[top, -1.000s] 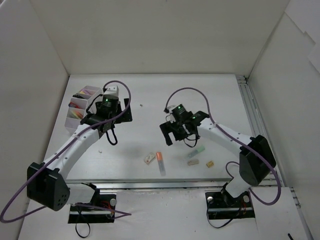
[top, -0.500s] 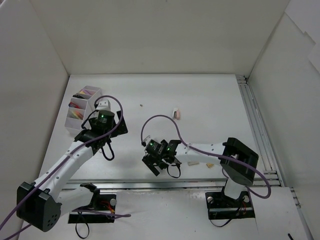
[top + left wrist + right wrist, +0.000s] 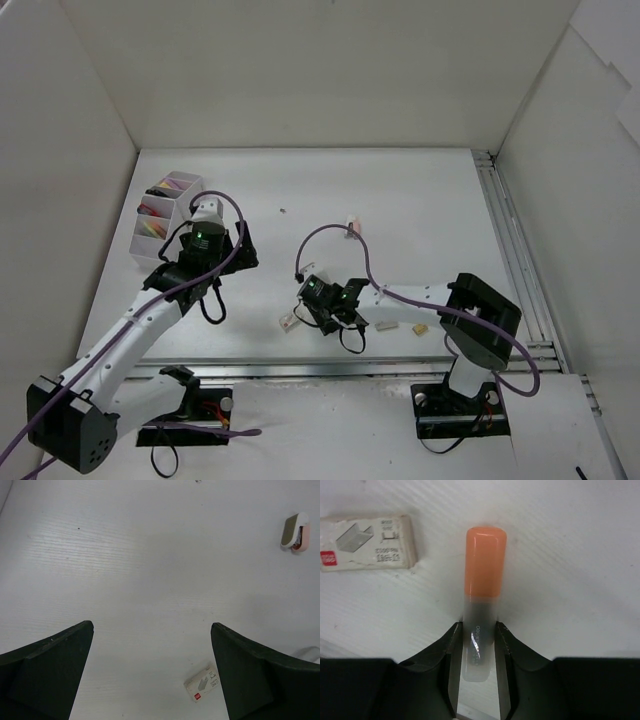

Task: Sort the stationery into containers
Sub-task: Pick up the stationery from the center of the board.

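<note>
Item: one orange-capped highlighter [image 3: 485,562]. We hold it pinched in our right gripper [image 3: 478,630], long axis straight ahead. Organiser [image 3: 186,177] far left, near our wide-open, empty left gripper [image 3: 152,625].

Right wrist view: the highlighter's [image 3: 481,605] near end is visible between the fingers of my right gripper [image 3: 479,632], at 6 o'clock. The small box [image 3: 365,542] at 10 o'clock is clipped by the edge.
Top view: the organiser's [image 3: 140,255] contents are too small for me to name. A speck [image 3: 285,211] at 11 o'clock from that gripper is unidentifiable.
</note>
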Robot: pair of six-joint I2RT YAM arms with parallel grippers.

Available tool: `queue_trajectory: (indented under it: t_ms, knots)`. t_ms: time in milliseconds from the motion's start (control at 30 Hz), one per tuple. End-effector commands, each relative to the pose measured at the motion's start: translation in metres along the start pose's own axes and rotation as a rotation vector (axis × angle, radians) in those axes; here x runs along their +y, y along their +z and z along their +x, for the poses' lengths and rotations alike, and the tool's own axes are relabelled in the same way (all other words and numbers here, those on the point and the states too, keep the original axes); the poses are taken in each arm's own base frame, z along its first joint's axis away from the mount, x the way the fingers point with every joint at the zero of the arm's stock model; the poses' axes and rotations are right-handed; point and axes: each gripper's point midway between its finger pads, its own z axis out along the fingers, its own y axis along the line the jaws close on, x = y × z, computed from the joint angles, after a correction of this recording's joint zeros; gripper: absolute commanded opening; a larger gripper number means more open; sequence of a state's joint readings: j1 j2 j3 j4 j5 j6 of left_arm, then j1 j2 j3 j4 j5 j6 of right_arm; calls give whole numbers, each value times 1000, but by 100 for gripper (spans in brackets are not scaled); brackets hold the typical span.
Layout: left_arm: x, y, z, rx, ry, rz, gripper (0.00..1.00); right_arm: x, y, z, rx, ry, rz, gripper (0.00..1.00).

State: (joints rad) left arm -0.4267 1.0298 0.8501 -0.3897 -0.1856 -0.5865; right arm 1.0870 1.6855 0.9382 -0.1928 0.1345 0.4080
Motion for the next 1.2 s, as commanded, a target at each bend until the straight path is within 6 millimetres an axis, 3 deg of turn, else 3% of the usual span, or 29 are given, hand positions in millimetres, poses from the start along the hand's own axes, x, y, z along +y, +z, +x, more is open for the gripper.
queue_trajectory:
  t_ms: [0,67,233,267,400,567,833,900,1000,1067,1167]
  knots:
    - [-32,-5,-23,-55,33,144,100,-20,-11,-22,-70,20,9,0]
    - [-47,-6,-23,-46,43,223,99,-24,-20,-38,-127,18,-3,0]
    - [-98,-17,-28,-7,53,478,99,-28,-67,-103,-354,-3,-120,0]
    - [-103,-14,-28,8,53,492,100,-29,-79,-120,-424,-19,-145,0]
    - [-125,-11,-43,17,34,554,100,-18,-107,-157,-542,-86,-219,0]
    - [-152,-11,-67,-11,12,642,100,-24,-122,-184,-599,-101,-233,0]
    - [-167,-3,-71,2,13,693,98,-35,-138,-221,-724,-36,-248,0]
    - [-170,-2,-71,4,7,708,94,-35,-140,-227,-744,-20,-268,0]
    - [-178,0,-77,-30,12,746,74,-29,-146,-241,-800,-18,-310,0]
    - [-182,1,-79,-31,14,764,66,-25,-148,-244,-812,-28,-322,0]
    - [-190,5,-77,-11,23,800,48,-31,-147,-247,-815,-27,-307,0]
